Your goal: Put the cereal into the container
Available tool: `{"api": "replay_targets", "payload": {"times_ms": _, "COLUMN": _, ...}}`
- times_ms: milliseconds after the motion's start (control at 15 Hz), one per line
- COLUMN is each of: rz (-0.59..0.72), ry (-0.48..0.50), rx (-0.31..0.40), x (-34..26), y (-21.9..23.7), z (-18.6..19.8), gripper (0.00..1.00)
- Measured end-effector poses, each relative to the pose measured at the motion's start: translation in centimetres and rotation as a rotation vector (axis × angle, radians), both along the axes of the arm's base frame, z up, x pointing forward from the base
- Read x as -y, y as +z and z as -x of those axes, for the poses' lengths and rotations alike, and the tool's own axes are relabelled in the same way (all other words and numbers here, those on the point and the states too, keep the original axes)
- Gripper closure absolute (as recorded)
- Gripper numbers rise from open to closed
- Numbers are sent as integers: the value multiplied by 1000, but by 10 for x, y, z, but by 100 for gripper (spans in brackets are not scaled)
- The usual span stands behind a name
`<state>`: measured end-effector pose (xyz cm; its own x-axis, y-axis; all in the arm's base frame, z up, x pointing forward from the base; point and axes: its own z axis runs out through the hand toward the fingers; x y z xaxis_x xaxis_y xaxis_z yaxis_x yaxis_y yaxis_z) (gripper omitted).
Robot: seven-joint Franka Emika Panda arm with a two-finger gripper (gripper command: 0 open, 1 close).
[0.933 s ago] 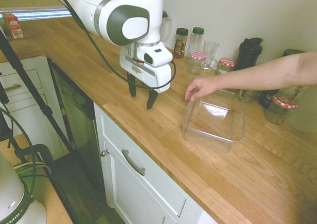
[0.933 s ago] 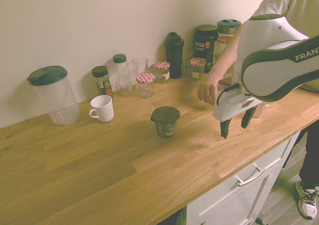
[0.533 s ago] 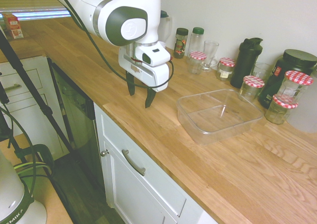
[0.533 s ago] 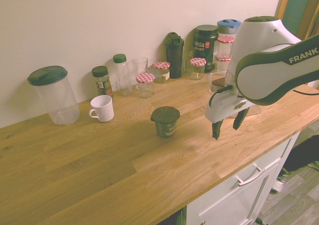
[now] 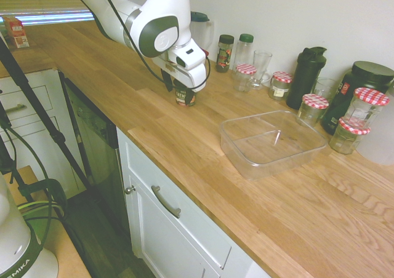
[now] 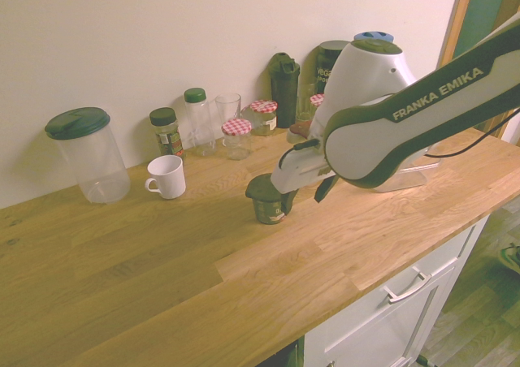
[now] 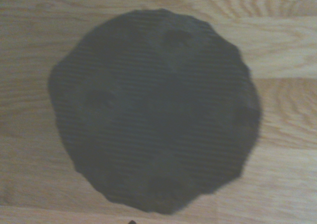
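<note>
The cereal (image 5: 184, 98) is a small dark cup with a dark lid (image 6: 269, 187) and a pale label, upright on the wooden counter. Its lid (image 7: 153, 110) fills the wrist view from straight above. My gripper (image 5: 180, 88) hangs open low over the cup, and in the second exterior view its fingers (image 6: 326, 189) reach down at the cup's right side. Whether the cup stands between them I cannot tell. The container (image 5: 271, 142), a shallow clear rectangular tub, lies empty on the counter well apart from the cup, mostly hidden by the arm in the second exterior view.
Along the wall stand jars with red-checked lids (image 5: 246, 72), a drinking glass (image 5: 261, 63), a spice bottle (image 5: 225, 51) and a black shaker (image 5: 308, 69). A white mug (image 6: 166, 176) and a tall clear canister (image 6: 85, 154) stand beyond the cup. The counter's front edge (image 5: 184, 167) is near.
A person's hand has let go of the container and left. My gripper has moved from near the counter's front edge toward the wall and over the cereal cup, staying open.
</note>
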<state>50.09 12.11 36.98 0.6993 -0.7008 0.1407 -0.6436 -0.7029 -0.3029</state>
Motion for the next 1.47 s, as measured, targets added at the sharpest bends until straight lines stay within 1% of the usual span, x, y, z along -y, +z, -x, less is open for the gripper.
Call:
{"api": "replay_targets", "payload": {"times_ms": 200, "rz": 29, "ry": 58, "rx": 49, "x": -13, "y": -6, "z": -4, "gripper": 0}}
{"api": "replay_targets", "payload": {"times_ms": 400, "rz": 62, "ry": 111, "rx": 116, "x": -20, "y": -14, "z": -10, "gripper": 0}}
{"api": "replay_targets", "payload": {"times_ms": 533, "rz": 62, "ry": 117, "rx": 147, "x": -23, "y": -23, "z": -13, "gripper": 0}}
{"api": "replay_targets", "payload": {"times_ms": 800, "rz": 63, "ry": 120, "rx": 231, "x": -27, "y": -36, "z": -25, "gripper": 0}}
{"api": "replay_targets", "payload": {"times_ms": 1000, "rz": 72, "ry": 108, "rx": 262, "x": -27, "y": -38, "z": -35, "gripper": 0}}
{"api": "replay_targets", "payload": {"times_ms": 1067, "rz": 72, "ry": 107, "rx": 264, "x": -29, "y": -40, "z": -36, "gripper": 100}}
{"api": "replay_targets", "payload": {"times_ms": 1267, "rz": 74, "ry": 127, "rx": 279, "x": -39, "y": -43, "z": -37, "gripper": 100}}
{"api": "replay_targets", "payload": {"times_ms": 1467, "rz": 81, "ry": 120, "rx": 285, "x": -38, "y": -44, "z": -38, "gripper": 100}}
